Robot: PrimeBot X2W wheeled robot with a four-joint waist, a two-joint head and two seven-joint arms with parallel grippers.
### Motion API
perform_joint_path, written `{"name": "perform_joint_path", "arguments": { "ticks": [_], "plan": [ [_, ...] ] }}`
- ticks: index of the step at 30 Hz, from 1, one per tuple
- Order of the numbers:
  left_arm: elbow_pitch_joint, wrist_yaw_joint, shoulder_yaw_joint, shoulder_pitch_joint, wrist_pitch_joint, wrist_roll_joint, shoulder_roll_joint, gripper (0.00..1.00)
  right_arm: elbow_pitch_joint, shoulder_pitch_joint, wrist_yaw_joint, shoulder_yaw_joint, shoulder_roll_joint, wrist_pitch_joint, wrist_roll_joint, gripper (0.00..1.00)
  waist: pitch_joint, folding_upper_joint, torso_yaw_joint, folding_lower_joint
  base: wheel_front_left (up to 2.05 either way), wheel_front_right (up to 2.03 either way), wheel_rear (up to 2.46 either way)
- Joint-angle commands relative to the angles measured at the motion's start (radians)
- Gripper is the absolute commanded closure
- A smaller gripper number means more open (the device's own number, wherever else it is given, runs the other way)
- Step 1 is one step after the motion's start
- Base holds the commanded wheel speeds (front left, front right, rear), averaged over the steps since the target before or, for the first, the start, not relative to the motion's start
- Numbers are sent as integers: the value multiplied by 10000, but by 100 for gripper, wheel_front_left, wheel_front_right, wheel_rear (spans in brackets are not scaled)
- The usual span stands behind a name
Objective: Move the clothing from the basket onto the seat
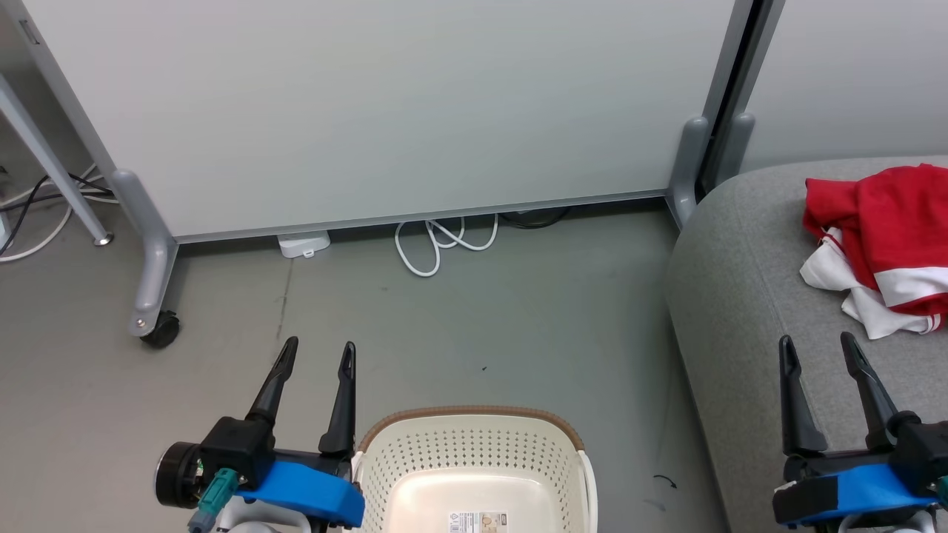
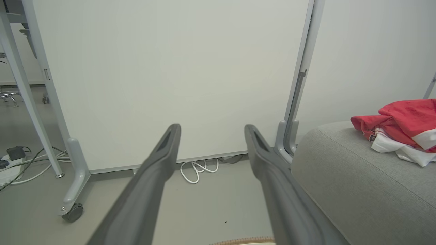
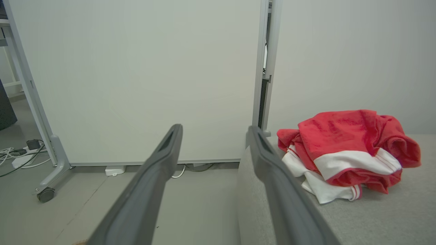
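The red and white clothing (image 1: 885,248) lies in a crumpled heap on the grey seat (image 1: 748,296) at the right, also seen as clothing (image 3: 347,153) on the seat (image 3: 374,217) and as clothing (image 2: 405,129) on the seat (image 2: 357,183). The cream basket (image 1: 474,466) stands on the floor at the bottom centre with only a label on its bare bottom; its brown rim (image 2: 243,241) peeks in below. My left gripper (image 1: 318,354) is open beside the basket's left edge. My right gripper (image 1: 818,348) is open over the seat's front, short of the clothing. Both hold nothing.
A pale partition panel (image 1: 385,111) on a castor foot (image 1: 159,329) closes off the far side. A white cable loop (image 1: 437,248) and a white box (image 1: 304,244) lie at its base. More cables (image 1: 37,215) trail at the left beside a metal leg. Grey floor (image 1: 481,333) lies ahead.
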Motion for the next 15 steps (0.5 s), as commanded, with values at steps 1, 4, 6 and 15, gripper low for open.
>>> {"name": "perform_joint_path", "arguments": {
  "ticks": [1, 4, 6, 15],
  "plan": [
    [10, -48, 73, 25, -47, 69, -16, 0, -12, 117, 2, -10, 47, -3, -33, 0, -3, -1, -18, 1, 0, 0, 0],
    [33, -106, 98, 31, -47, 141, -78, 0, 15, 157, 2, -7, 61, -3, -34, 0, -15, -1, -58, 1, 0, 0, 0],
    [41, -134, 124, 29, -47, 159, -109, 0, 34, 161, 3, -5, 72, -3, -35, 0, -24, -1, -79, 1, 0, 0, 0],
    [123, -216, 208, 21, -47, 396, -194, 0, 78, 145, 2, -36, 102, -3, -33, 0, -26, -1, -107, 1, 0, 0, 0]
  ]
}}
